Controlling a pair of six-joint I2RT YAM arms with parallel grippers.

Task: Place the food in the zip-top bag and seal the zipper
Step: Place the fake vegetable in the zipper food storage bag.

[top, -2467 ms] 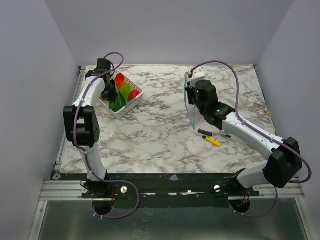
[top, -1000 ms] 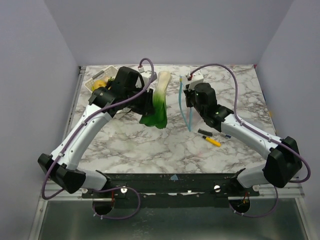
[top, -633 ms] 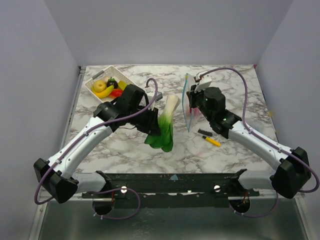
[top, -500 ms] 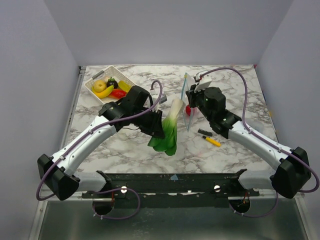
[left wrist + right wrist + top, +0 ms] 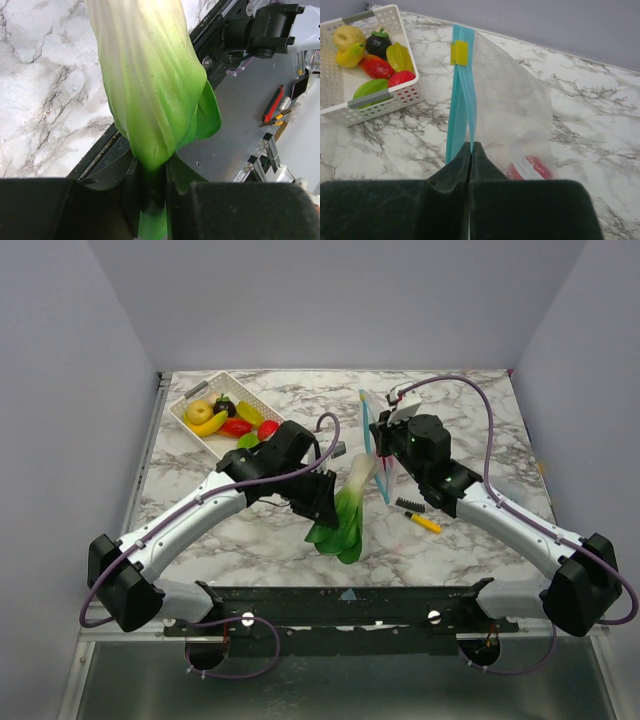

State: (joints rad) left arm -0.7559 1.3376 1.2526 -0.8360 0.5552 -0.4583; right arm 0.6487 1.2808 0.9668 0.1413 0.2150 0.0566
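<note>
My left gripper (image 5: 322,502) (image 5: 150,172) is shut on the leafy end of a green-and-white toy bok choy (image 5: 350,505) (image 5: 145,85), held in the air with its white stem toward the zip-top bag (image 5: 380,455). My right gripper (image 5: 385,445) (image 5: 471,146) is shut on the bag's teal zipper strip (image 5: 460,100) and holds the bag (image 5: 512,112) upright by its mouth. A yellow slider (image 5: 459,52) sits at the strip's far end. Something red (image 5: 532,167) lies inside the bag. More food, a banana (image 5: 207,420), a lemon, an eggplant and red and green pieces, lies in the white basket (image 5: 190,398) (image 5: 395,97).
A yellow-and-black pen (image 5: 421,521) and a small dark comb-like piece (image 5: 408,505) lie on the marble table right of the bag. The basket stands at the back left. The table's front edge and black rail (image 5: 100,160) are just below the bok choy.
My left arm left the basket with the bok choy, carrying it right and toward the front, close to the bag. My right gripper kept hold of the bag, shifting it slightly.
</note>
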